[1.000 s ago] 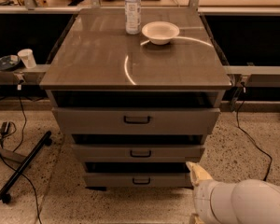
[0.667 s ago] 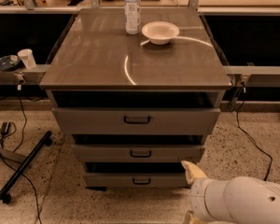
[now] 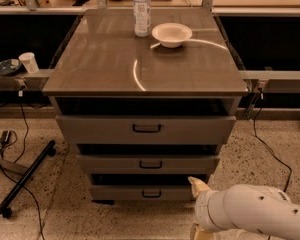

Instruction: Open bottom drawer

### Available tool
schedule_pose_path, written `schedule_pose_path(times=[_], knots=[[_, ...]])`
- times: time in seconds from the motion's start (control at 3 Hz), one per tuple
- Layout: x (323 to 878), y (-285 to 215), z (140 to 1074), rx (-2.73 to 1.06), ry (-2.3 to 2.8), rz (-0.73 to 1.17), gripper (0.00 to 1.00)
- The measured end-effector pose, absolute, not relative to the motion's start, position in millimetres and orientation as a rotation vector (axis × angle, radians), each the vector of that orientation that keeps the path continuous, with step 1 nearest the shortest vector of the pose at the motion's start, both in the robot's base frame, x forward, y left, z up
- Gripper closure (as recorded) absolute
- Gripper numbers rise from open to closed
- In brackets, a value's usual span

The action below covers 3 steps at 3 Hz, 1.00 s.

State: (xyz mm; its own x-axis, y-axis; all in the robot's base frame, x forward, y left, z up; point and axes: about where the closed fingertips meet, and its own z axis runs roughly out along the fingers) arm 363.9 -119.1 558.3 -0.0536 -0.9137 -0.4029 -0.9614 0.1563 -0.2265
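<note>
end effector (image 3: pixel 197 189): low at the cabinet's front right corner, on a white arm; it stands wide open.
bottom drawer (image 3: pixel 135 193): just left of the end effector, lowest of three, black loop handle (image 3: pixel 151 194) at centre.
tabletop (image 3: pixel 105 59): well above; white bowl (image 3: pixel 172 34) beside water bottle (image 3: pixel 142 10).

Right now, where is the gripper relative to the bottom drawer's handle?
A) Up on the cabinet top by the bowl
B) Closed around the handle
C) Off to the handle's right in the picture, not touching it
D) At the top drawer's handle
C: the gripper sits low by the right end of the bottom drawer, with a clear gap to its black loop handle.
</note>
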Motion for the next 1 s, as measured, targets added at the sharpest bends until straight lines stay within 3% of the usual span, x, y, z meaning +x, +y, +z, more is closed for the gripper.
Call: schedule_pose_path(times=[1.0], knots=[[364,-114,538,-1.742,1.971,0.157,0.00]])
